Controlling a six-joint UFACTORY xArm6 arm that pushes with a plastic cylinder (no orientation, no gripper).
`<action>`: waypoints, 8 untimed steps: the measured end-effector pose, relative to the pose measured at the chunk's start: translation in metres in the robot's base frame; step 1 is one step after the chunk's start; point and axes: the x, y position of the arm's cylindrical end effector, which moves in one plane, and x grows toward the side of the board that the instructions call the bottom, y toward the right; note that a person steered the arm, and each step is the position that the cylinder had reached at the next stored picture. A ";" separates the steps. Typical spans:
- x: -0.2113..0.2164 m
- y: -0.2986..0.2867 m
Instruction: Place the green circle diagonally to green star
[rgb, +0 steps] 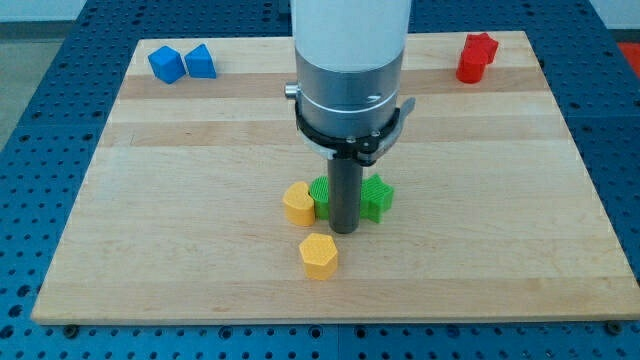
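My tip (344, 230) rests on the wooden board (180, 200) just below the middle. Two green blocks sit right behind the rod. One green block (321, 194) shows at the rod's left and the other green block (377, 197) at its right. The rod hides part of each, but I can tell that the left one is the circle and the right one is the star. My tip stands between them, a little toward the view's bottom, touching or nearly touching both.
A yellow block (298, 204) touches the left green block. Another yellow block (319, 256) lies below my tip. Two blue blocks (183, 63) sit at the top left. Two red blocks sit at the top right.
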 end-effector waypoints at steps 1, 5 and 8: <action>0.000 -0.016; -0.053 -0.031; -0.065 0.001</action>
